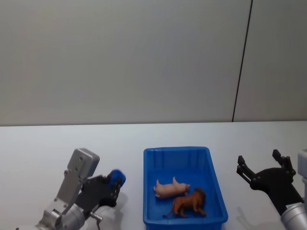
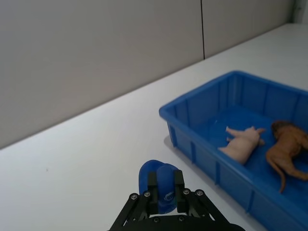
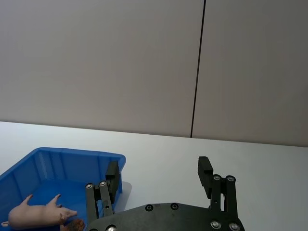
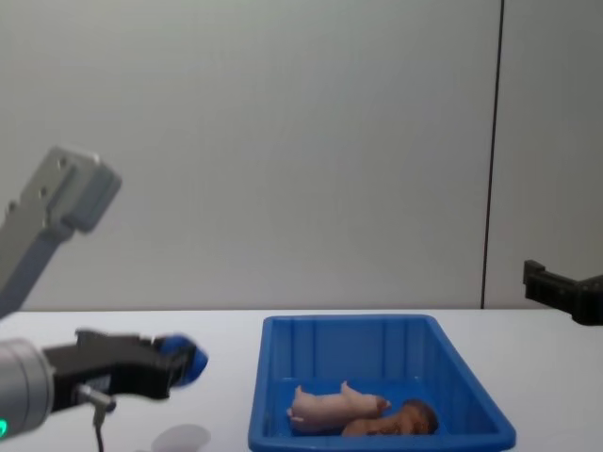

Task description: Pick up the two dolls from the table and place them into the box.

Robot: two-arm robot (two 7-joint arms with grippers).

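Left gripper clamped on blue figure beside box, right gripper spread, empty: best carried above the rim before letting go.

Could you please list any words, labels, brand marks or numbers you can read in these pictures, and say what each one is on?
No readable text.
Blue figure, held in the left gripper: a small pale mark on its front, too small to read.
Blue box, pink pig and brown animal: no lettering visible.
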